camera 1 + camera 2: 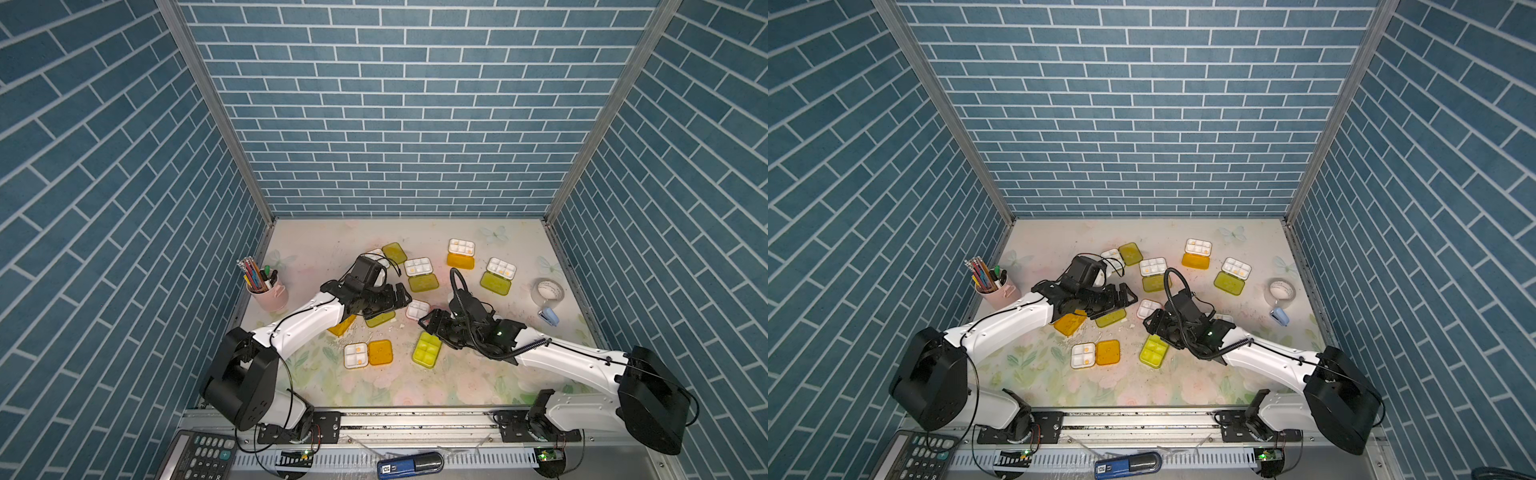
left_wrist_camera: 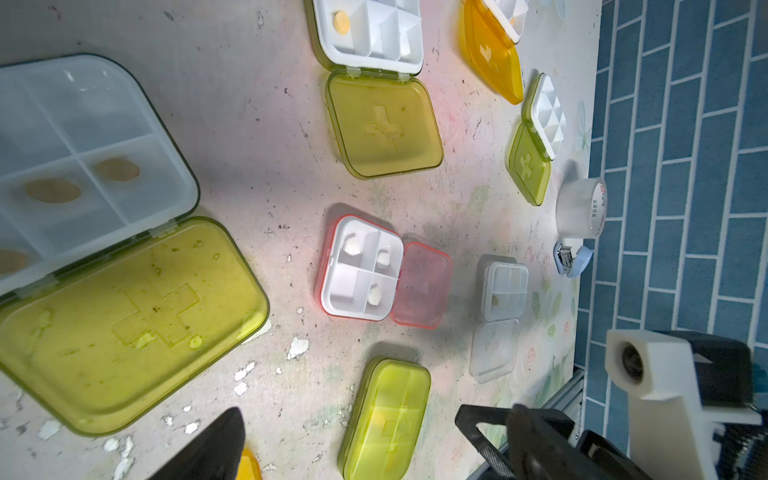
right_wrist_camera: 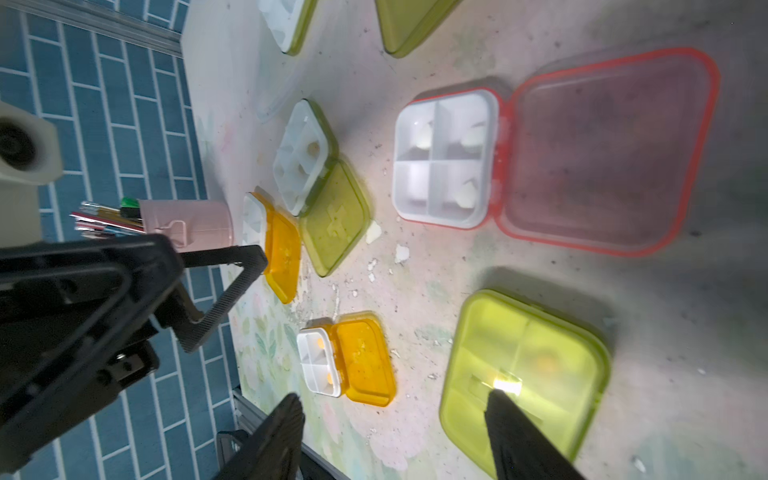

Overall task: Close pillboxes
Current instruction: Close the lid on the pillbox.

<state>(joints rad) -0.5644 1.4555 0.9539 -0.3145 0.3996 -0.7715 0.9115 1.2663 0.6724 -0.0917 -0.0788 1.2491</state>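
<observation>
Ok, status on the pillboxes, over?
Left pincer open, empty; right pincer open, one tip over the closed yellow-green plastic pillbox. Pink-lidded square pillbox open. Nothing blocking it.

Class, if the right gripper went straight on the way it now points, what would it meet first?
Probably the open orange-lidded pillbox ahead of the right gripper, though depth is unclear: it may touch the table first.
</observation>
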